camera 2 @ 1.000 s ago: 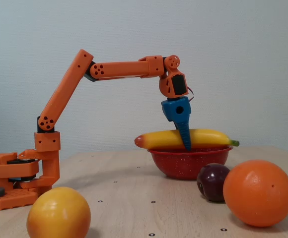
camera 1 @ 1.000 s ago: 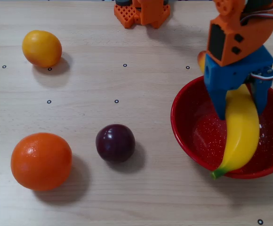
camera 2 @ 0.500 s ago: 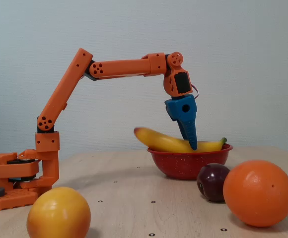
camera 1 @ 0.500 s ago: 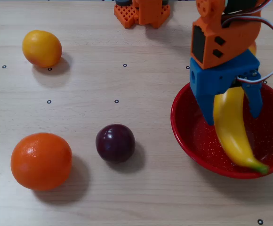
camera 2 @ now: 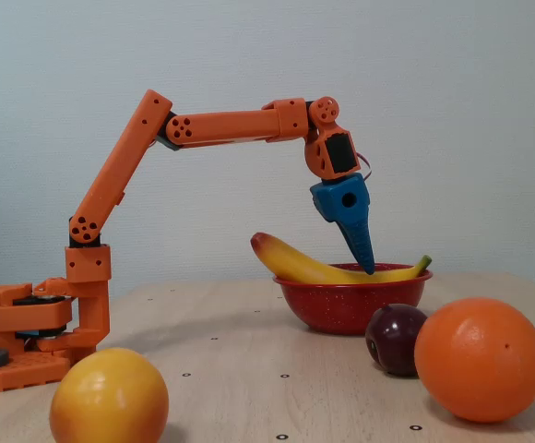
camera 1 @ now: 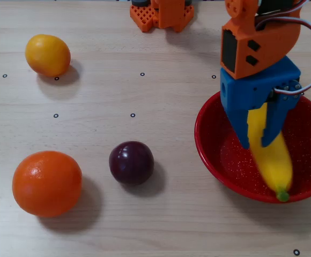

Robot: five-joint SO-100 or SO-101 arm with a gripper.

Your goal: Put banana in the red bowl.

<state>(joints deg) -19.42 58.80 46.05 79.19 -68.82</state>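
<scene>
The banana (camera 1: 275, 163) is long and yellow. It lies across the red bowl (camera 1: 220, 160) at the right of the overhead view, with its green stem on the near rim. In the fixed view the banana (camera 2: 314, 269) spans the red bowl (camera 2: 350, 309), its reddish tip jutting out past the left rim. My gripper (camera 1: 254, 143) has blue fingers and reaches down into the bowl, its fingertips at the top of the banana's middle, nearly closed. In the fixed view the gripper (camera 2: 367, 268) has its tips at the banana, level with the rim.
A dark purple plum (camera 1: 131, 162), a large orange (camera 1: 47, 183) and a round yellow-orange fruit (camera 1: 47, 54) lie on the wooden table left of the bowl. The arm's orange base (camera 1: 162, 15) stands at the far edge.
</scene>
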